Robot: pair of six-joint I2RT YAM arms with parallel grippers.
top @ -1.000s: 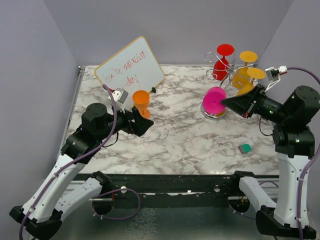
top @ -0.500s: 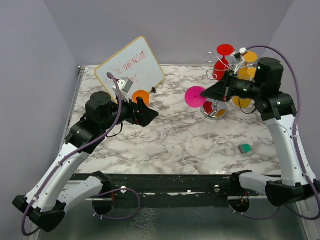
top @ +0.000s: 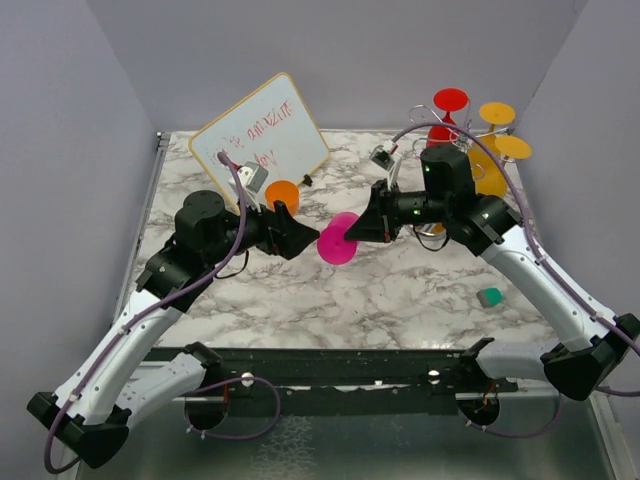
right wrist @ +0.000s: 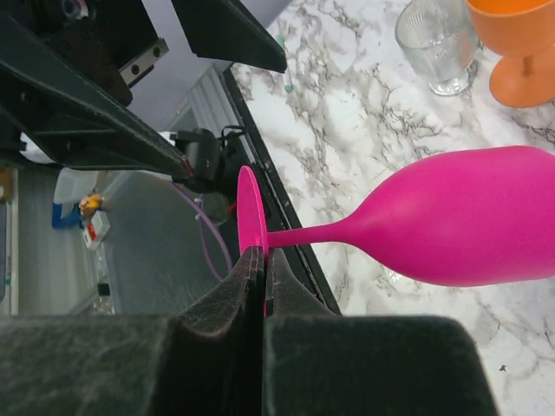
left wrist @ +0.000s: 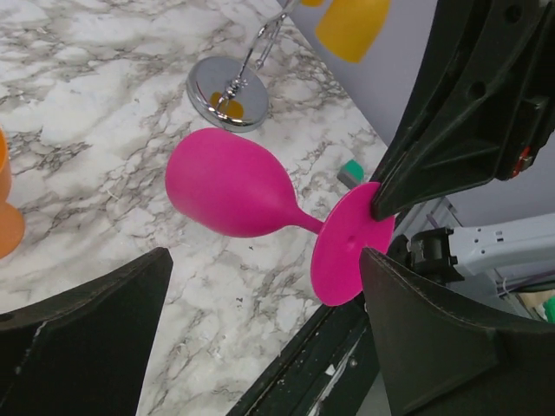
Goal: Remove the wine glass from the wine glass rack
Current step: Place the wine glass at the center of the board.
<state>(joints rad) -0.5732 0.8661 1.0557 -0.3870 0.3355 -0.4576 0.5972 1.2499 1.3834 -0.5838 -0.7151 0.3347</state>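
Observation:
My right gripper (top: 358,234) is shut on the round foot of a pink wine glass (top: 338,240) and holds it sideways above the table's middle. In the right wrist view the pads (right wrist: 251,276) pinch the foot's rim and the bowl (right wrist: 477,227) points away. My left gripper (top: 297,230) is open, just left of the glass; in its view the pink glass (left wrist: 227,194) lies ahead of its spread fingers (left wrist: 434,347). The wine glass rack (top: 455,128) stands back right, with red (top: 443,118) and yellow (top: 497,114) glasses hanging on it. Its mirrored base (left wrist: 227,94) shows in the left wrist view.
A tilted whiteboard (top: 260,135) stands at the back left. An orange glass (top: 282,194) stands behind the left gripper, and a clear glass (right wrist: 438,42) stands beside it in the right wrist view. A small green block (top: 489,297) lies front right.
My right arm has carried the pink glass from beside the rack leftward to the table's middle, close to the left gripper. The left arm has shifted slightly right.

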